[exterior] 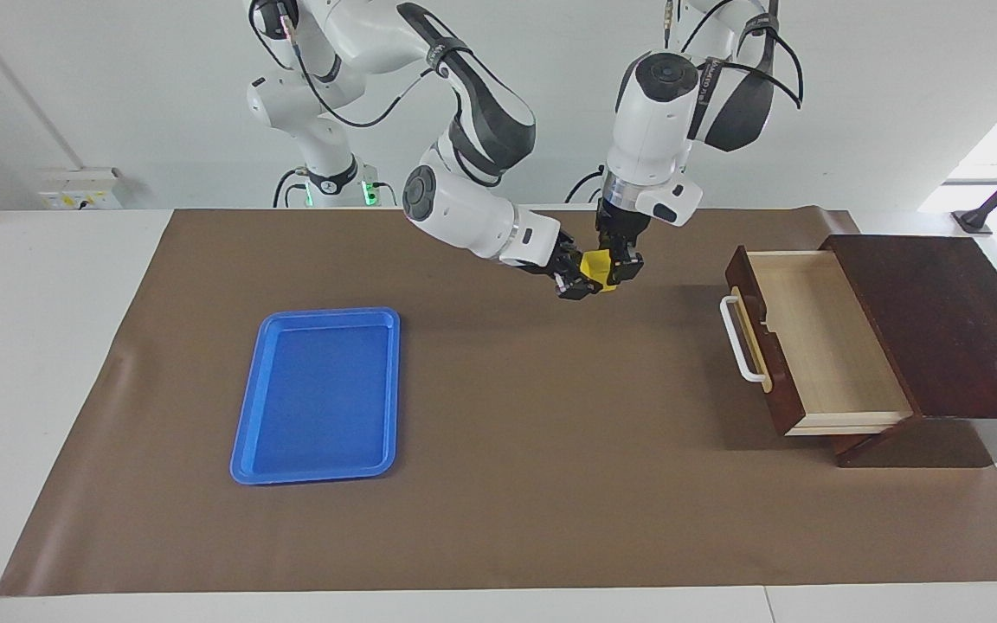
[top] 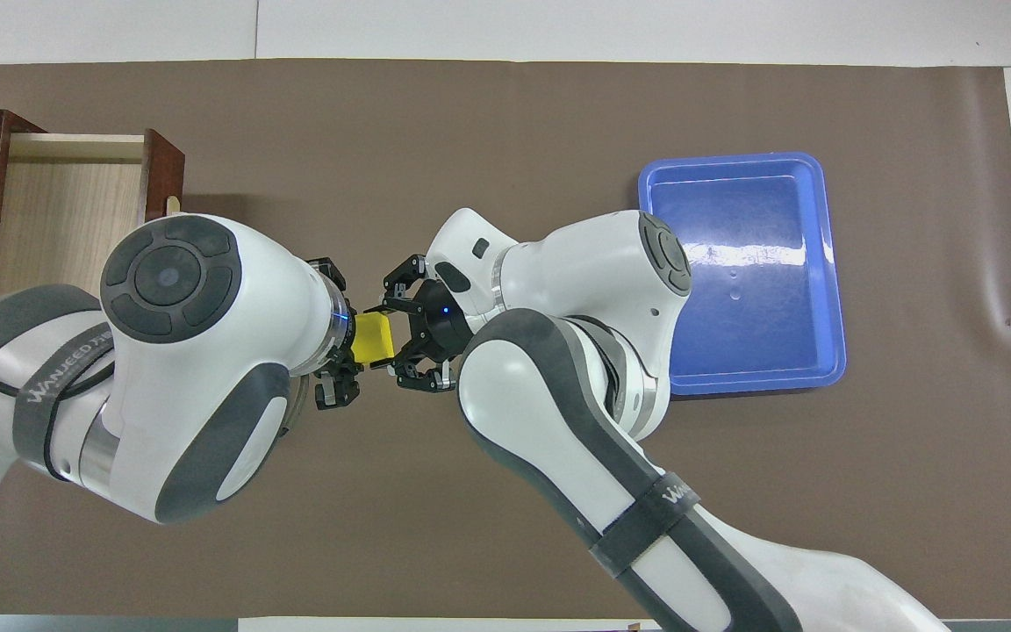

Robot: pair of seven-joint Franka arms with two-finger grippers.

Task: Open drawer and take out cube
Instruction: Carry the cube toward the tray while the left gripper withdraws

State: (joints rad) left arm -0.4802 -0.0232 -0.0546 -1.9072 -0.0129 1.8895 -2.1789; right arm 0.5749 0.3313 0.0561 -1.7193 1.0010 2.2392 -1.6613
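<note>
The yellow cube hangs in the air over the brown mat, between the two grippers, toward the robots' edge of the table. My right gripper reaches in from the tray's end and is shut on the cube. My left gripper points down at the cube from above and still touches it. The drawer stands pulled out of its dark wooden box at the left arm's end. Its pale inside is bare, and its white handle faces the middle of the table.
A flat blue tray lies on the mat toward the right arm's end, with nothing in it. The brown mat covers most of the white table. Both arms crowd the air above the mat's middle, near the robots.
</note>
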